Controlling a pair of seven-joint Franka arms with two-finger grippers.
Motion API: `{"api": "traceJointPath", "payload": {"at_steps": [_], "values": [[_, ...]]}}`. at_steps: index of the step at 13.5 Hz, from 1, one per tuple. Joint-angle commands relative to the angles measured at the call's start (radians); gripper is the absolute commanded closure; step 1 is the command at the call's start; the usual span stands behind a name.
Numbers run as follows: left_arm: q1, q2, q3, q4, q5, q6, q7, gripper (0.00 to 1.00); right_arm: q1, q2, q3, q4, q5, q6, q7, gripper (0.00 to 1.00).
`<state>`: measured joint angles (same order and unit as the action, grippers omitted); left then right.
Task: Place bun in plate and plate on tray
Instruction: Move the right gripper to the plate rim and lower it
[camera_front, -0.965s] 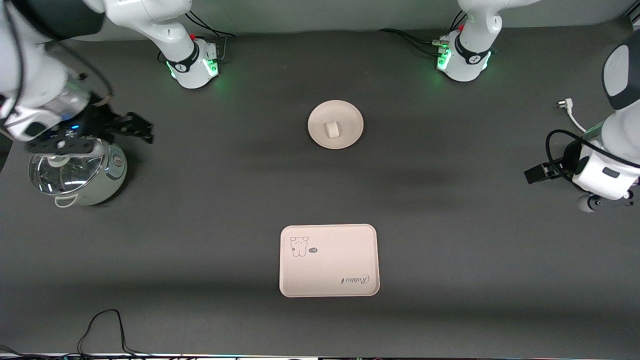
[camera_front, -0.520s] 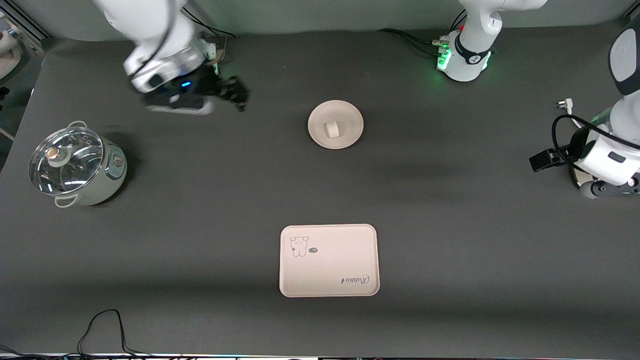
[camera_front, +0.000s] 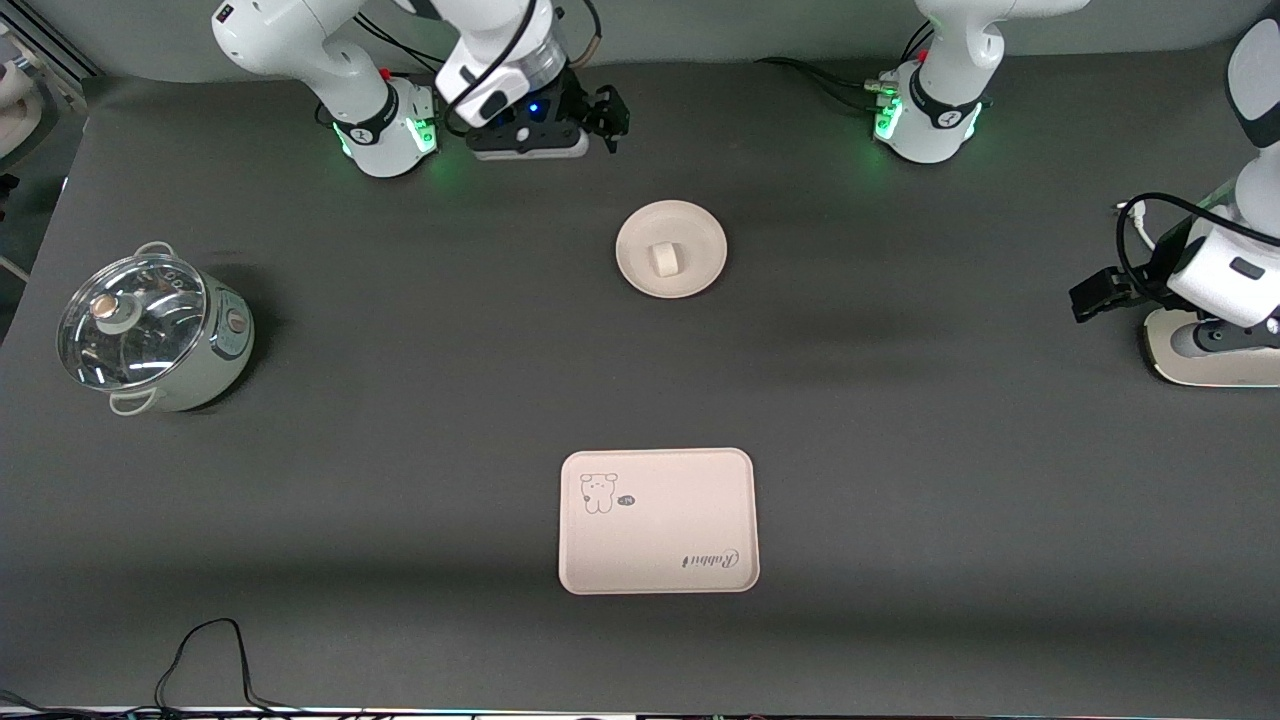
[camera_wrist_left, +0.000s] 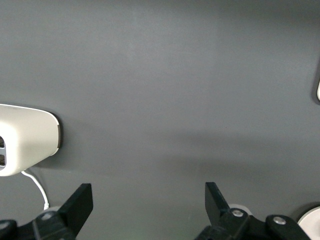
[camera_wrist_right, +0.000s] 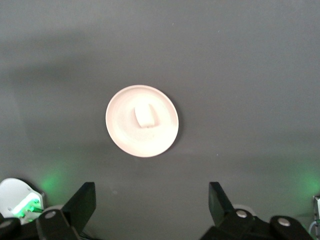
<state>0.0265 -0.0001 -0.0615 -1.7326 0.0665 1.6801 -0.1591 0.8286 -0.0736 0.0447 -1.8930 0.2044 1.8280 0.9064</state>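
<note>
I see the bun lying in the middle of the plate, so by my reading the first half of the job is done and the plate move is what remains. The plate sits on the tabletop about midway between the two arm bases, and the tray lies well apart from it, nearer the front camera, with nothing on it.

My right claw hangs over the tabletop next to the right arm's base, fingers spread wide with nothing between them; its wrist camera looks down on the plate and bun. My left claw is out at the left arm's end of the tabletop, over a white device, jaws also apart and empty; I treat that arm as waiting.

I judge the plate to be stiff, fairly light and smooth, likely slippery at the raised rim, and possibly breakable if dropped. I would pinch the rim at one edge, one finger above and one beneath, and keep it level. The bun looks soft and loose, free to roll or slide off if the plate tilts.

A lidded pot stands at the right arm's end, clear of the path.
</note>
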Motion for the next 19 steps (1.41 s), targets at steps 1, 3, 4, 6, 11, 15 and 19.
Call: {"api": "traceJointPath", "payload": {"at_steps": [1, 3, 4, 6, 11, 15, 19], "values": [[0.023, -0.006, -0.018, 0.011, 0.001, 0.001, 0.015, 0.00, -0.005, -0.061, 0.018, -0.085, 0.026, 0.045, -0.076, 0.00], [0.021, 0.018, -0.018, 0.045, 0.013, -0.039, 0.018, 0.00, -0.005, -0.071, 0.021, -0.182, 0.026, 0.153, -0.083, 0.00], [0.021, 0.026, -0.018, 0.057, 0.012, -0.043, 0.018, 0.00, -0.005, -0.071, 0.043, -0.226, 0.026, 0.209, -0.083, 0.00], [0.023, 0.031, -0.018, 0.068, 0.012, -0.045, 0.021, 0.00, -0.003, -0.060, 0.061, -0.341, 0.024, 0.365, -0.083, 0.00], [0.024, 0.046, -0.018, 0.139, 0.004, -0.059, 0.015, 0.00, 0.029, 0.058, 0.087, -0.500, 0.017, 0.675, -0.080, 0.00], [0.016, 0.074, -0.023, 0.148, 0.012, -0.056, 0.012, 0.00, 0.070, 0.216, 0.087, -0.538, 0.015, 0.925, -0.077, 0.00], [0.026, 0.081, -0.023, 0.154, 0.007, -0.053, 0.023, 0.00, 0.090, 0.362, 0.087, -0.570, 0.015, 1.147, -0.075, 0.00]]}}
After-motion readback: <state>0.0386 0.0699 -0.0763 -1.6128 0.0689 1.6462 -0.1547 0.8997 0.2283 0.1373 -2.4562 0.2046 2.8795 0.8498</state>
